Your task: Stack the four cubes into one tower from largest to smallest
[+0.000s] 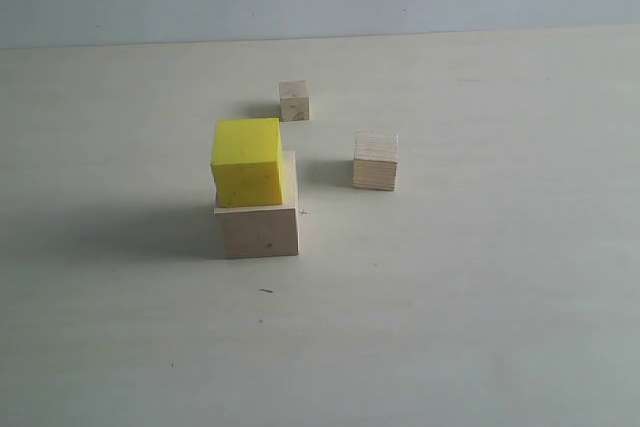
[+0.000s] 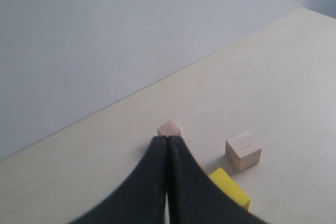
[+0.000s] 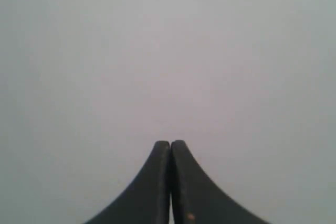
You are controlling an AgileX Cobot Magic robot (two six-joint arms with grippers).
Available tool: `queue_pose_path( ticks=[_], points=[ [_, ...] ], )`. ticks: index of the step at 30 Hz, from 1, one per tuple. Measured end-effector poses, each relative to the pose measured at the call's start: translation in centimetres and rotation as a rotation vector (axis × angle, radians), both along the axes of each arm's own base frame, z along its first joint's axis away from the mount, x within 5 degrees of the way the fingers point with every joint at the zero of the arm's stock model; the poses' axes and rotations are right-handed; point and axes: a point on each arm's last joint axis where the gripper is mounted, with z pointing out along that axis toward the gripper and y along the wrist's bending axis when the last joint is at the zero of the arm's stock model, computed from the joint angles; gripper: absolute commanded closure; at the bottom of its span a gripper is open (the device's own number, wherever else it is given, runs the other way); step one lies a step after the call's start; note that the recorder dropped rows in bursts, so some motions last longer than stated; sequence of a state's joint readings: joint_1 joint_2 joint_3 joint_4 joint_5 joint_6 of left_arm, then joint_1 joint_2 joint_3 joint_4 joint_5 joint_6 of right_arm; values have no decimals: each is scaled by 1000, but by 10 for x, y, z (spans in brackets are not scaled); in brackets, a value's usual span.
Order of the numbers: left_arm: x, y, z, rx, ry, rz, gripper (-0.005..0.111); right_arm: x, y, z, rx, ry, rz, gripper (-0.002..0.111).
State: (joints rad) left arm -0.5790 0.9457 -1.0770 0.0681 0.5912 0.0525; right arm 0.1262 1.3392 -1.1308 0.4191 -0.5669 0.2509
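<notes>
desk (image 1: pixel 480 297) in the exterior view carries all four: yellow cube (image 1: pixel 247 161) sits on the large pale cube (image 1: pixel 258 229) left of centre, layered medium cube (image 1: pixel 375 160) right of it, smallest cube (image 1: pixel 294 101) higher in the frame. left wrist view does not show the large one. left tool (image 2: pixel 167 139) and right tool (image 3: pixel 170 142) are pressed together, empty.

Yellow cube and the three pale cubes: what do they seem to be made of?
Yellow cube: even, matte bright colour, no grain showing; painted wood or plastic, cannot tell which. Large cube, medium cube, small cube: pale bare wood, unvarnished by the look; faint specks, and layered lines on the medium one suggest plywood.
</notes>
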Motion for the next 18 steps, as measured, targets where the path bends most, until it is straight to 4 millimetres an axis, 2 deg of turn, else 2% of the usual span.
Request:
queue_pose_path(
  ticks=[2,3,6,8,9,11,13,15,18],
  points=[
    [1,-1,2,-13,-20,-2,107,0,8,3,-271,-31,-32,108],
    [1,-1,3,-19,-29,-2,107,0,15,3,-474,-51,-43,108],
    [1,-1,5,-28,-45,-4,107,5,32,-5,-912,-89,-46,108],
    [1,-1,5,-29,-46,-4,107,9,39,-14,-1107,-71,-39,108],
    [1,-1,4,-28,-45,-4,107,11,39,-18,-1147,-43,-35,108],
    [1,-1,4,-28,-45,-4,107,14,34,-20,-1027,17,-40,108],
    [1,-1,4,-26,-46,-3,107,16,18,-18,-625,93,-52,108],
    [1,-1,4,-26,-46,-3,107,13,0,-20,-87,148,-53,108],
    [1,-1,4,-26,-46,-3,107,9,-18,-31,617,160,-50,108]
  ],
)
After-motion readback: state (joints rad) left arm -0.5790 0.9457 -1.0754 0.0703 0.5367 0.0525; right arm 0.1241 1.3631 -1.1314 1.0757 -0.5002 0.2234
